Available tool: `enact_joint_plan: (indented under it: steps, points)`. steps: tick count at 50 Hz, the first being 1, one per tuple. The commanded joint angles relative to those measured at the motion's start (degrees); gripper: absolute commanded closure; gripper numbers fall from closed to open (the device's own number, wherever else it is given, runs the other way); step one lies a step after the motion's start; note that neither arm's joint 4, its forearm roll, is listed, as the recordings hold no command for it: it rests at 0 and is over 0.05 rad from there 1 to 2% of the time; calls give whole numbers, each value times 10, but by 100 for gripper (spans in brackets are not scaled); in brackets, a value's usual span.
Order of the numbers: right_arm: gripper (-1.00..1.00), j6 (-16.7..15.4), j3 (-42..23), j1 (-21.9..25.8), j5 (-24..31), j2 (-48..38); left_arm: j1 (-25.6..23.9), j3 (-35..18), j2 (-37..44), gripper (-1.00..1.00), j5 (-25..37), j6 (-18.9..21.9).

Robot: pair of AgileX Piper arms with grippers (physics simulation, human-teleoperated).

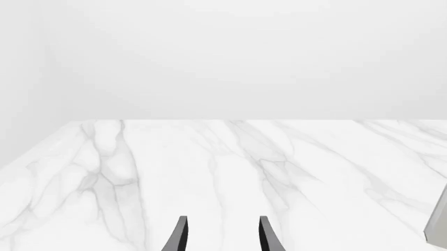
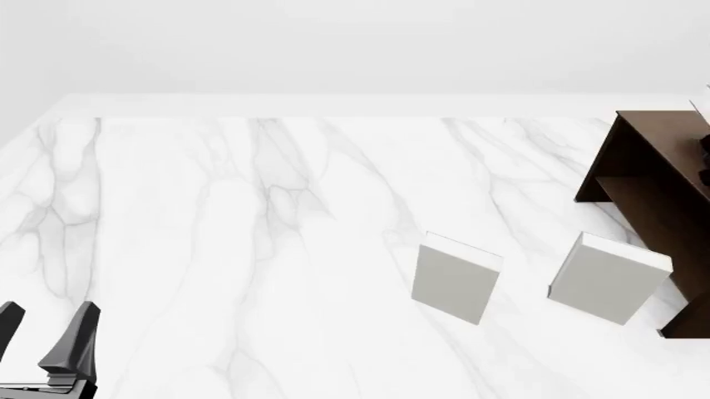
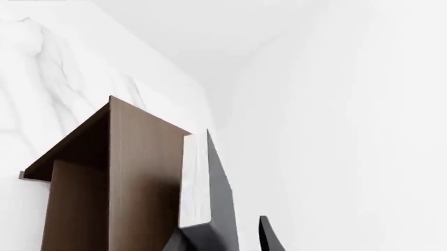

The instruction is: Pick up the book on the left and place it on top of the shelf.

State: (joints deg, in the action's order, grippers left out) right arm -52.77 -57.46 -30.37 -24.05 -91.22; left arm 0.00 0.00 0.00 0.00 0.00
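Dark book pinched in right claw, beside shelf top: placing step. Next: lower flat, release. Left claw spread, idle, near left.

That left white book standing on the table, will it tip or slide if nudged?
Probably tips: the left white book looks thin and stands upright on its narrow edge. Its flat faces suggest stiffness. The marble table might let it slide.

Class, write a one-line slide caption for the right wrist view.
Right claw holds the dark-covered book against the brown shelf.
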Motion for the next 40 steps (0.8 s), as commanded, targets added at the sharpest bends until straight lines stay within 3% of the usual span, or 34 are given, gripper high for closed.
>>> enact_joint_plan:
  steps: [1, 40]
  points:
    - [-100, 9, -1, 7, 3, 4, 0, 0, 0, -100, 0, 0]
    - [-100, 73, 119, 60, -29, 119, 0, 0, 0, -100, 0, 0]
